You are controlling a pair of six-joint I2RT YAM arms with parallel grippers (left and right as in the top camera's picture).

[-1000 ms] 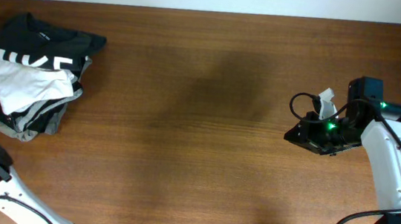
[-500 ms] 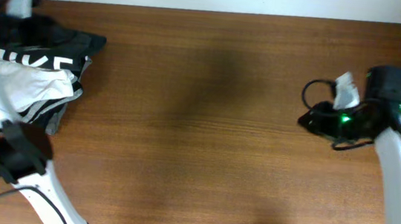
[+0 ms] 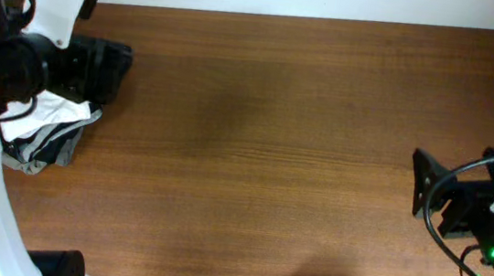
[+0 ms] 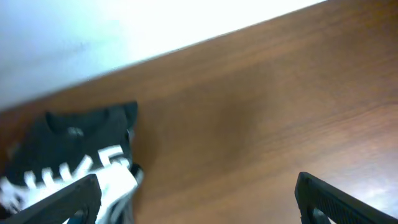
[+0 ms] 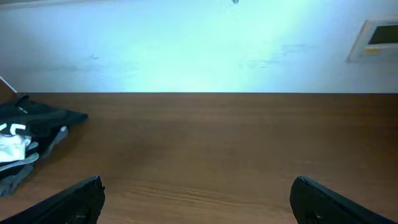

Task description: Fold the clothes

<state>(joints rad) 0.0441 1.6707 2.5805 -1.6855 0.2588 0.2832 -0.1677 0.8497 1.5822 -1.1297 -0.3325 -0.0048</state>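
Overhead and wrist views show left jaws and right jaws wide open, empty, dark shirt (image 4: 74, 140) heaped on the counter (image 3: 272, 159).

Dark shirt (image 4: 84, 132): white block lettering (image 4: 93, 165) across it, only fragments showing; last character perhaps an S or 5. Neck label (image 4: 73, 131): too blurred to read. Wall plate (image 5: 380, 34): yellowish strip (image 5: 372, 51), illegible.
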